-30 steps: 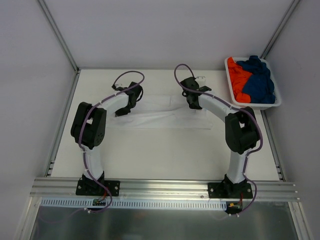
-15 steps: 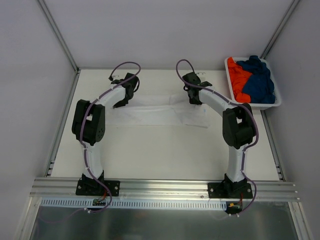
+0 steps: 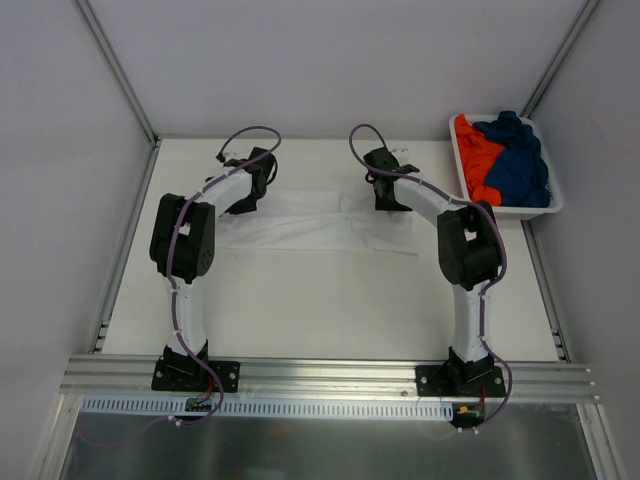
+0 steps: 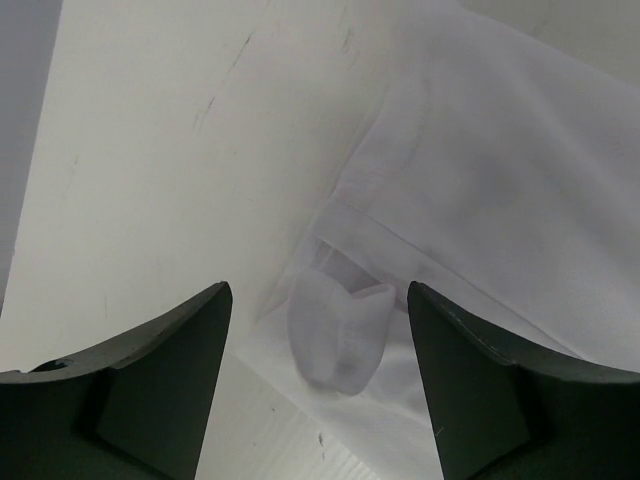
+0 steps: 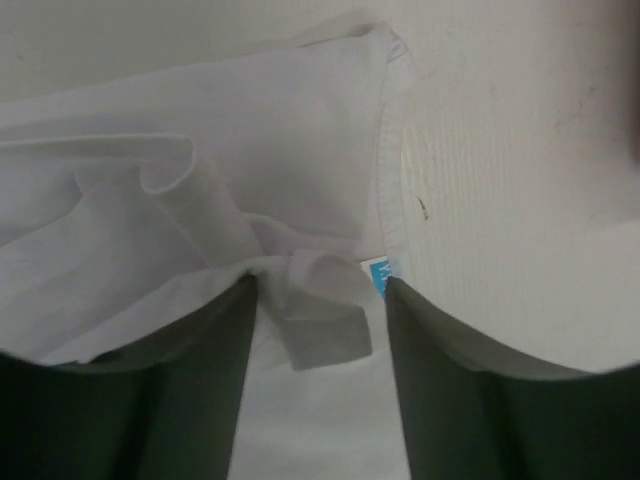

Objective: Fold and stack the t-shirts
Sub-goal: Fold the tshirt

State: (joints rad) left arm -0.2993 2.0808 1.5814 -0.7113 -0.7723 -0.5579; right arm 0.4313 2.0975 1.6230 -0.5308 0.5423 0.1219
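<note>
A white t-shirt lies folded into a long flat strip across the middle of the table. My left gripper hovers over its left end, open; in the left wrist view a small puckered tuft of the white cloth stands loose between the spread fingers. My right gripper is open over the right end, and a curled fold of cloth with a tiny blue label lies between its fingers. The orange t-shirt and dark blue t-shirt are bunched in the basket.
The white plastic basket stands at the back right corner of the table. Grey walls and metal rails enclose the table on three sides. Bare tabletop stretches between the white shirt and the arm bases.
Both grippers have opened and let go of the white shirt's far edge. The left arm reached slightly farther back, and the shirt now lies flatter.
</note>
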